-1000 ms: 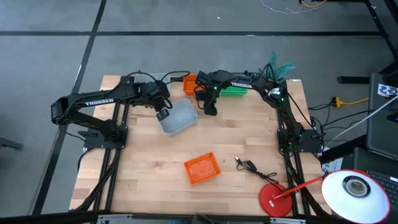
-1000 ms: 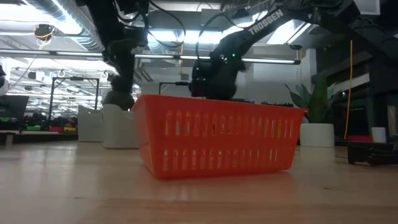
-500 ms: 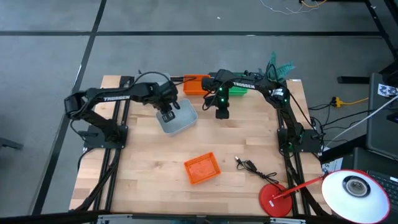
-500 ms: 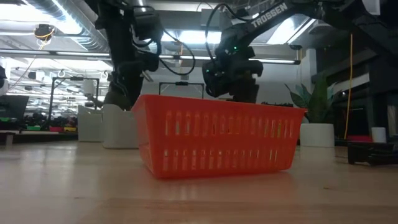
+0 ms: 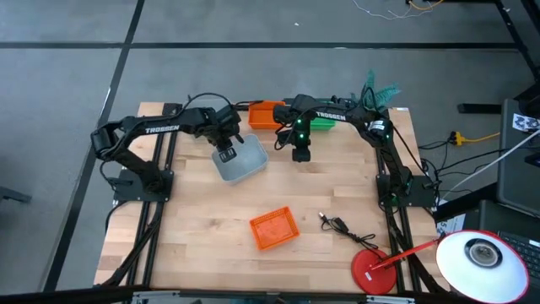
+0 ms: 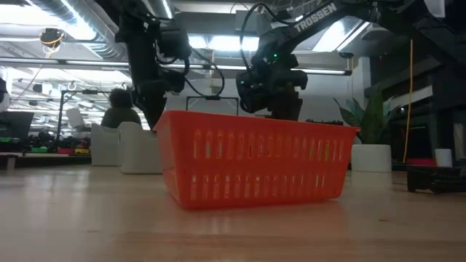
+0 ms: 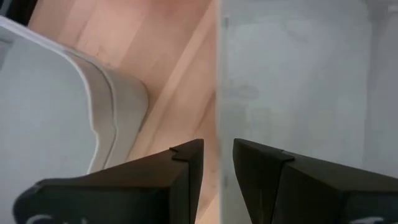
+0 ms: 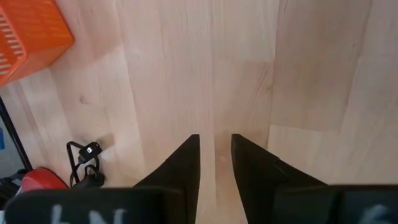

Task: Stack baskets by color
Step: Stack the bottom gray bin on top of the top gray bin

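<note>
Grey-white baskets (image 5: 240, 160) sit left of centre on the wooden table (image 5: 194, 228) in the high view, with the left gripper (image 5: 224, 153) at their rim; an orange stack (image 5: 266, 116) and a green stack (image 5: 319, 123) lie at the far edge, one lone orange basket (image 5: 274, 228) near the front, and the right gripper (image 5: 301, 152) hangs over bare wood. From table height the lone orange basket (image 6: 251, 160) fills the middle and the grey-white ones (image 6: 131, 148) show behind it. The left wrist view shows that claw (image 7: 217, 158) nearly pressed together, poised at a thin translucent wall (image 7: 292, 93). The right wrist view shows its claw (image 8: 215, 155) narrowly parted on nothing (wood below). Such thin plastic is probably light, springy and a little slick, so a rim wall is the sensible hold.
</note>
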Tool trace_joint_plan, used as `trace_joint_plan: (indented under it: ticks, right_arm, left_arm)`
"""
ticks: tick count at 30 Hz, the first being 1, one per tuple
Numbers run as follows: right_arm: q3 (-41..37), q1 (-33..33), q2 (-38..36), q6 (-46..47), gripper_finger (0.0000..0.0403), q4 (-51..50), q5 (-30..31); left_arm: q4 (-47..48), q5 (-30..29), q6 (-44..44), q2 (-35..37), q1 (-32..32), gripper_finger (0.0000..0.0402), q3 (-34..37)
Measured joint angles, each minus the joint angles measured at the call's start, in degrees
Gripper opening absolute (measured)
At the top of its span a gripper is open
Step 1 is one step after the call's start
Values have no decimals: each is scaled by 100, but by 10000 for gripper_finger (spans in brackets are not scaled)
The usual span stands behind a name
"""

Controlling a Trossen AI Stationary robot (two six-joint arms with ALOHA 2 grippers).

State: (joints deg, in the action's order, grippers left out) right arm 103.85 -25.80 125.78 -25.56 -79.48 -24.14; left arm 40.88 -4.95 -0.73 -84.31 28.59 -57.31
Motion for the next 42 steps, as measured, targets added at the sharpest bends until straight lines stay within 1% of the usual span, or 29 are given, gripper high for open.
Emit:
trace_joint_plan:
  ticks: [5,9,12,14,16,17,19,23,27,29,33,34,36,39,42]
  right_arm:
    - [0,0,-2,0,91,138,-2]
    - [0,1,-2,0,91,301,-6]
    - [0,32,-2,0,91,336,-7]
    - [0,52,-4,0,91,340,-5]
    - [0,73,-4,0,91,338,-7]
    - [0,83,-4,0,91,338,-5]
    - [0,85,-4,-16,91,338,-4]
    - [0,90,-4,-28,91,387,-4]
    - [0,87,-5,-34,91,496,-2]
    - [0,87,-6,-39,91,531,-2]
    - [0,87,-7,-42,91,571,0]
    - [0,87,-7,-44,91,576,0]
    - [0,87,-7,-44,91,594,0]
    - [0,87,-7,-44,91,613,0]
    - [0,87,-7,-44,91,660,0]
  left_arm:
    - [-124,-28,78,-360,29,80,-1]
    - [-489,-144,301,-838,30,80,-1]
    - [-560,-153,527,-1170,28,78,-1]
    - [-511,-153,579,-1306,25,60,-1]
    - [-367,-144,567,-1333,28,23,-1]
    - [-226,-137,561,-1326,21,12,-13]
    - [291,-139,528,-1246,14,7,-99]
    - [1660,-206,407,-979,-63,2,-584]
    - [2640,-663,410,-584,-183,1,-1230]
    - [3084,-1109,424,-449,-185,1,-1637]
    - [3880,-2470,510,-304,-18,0,-2592]
    - [3991,-2707,608,-304,60,0,-2837]
    - [4052,-2903,1047,-300,303,0,-3271]
    - [4012,-2889,2001,-356,776,0,-3743]
    - [3963,-2881,2734,-514,1352,0,-4003]
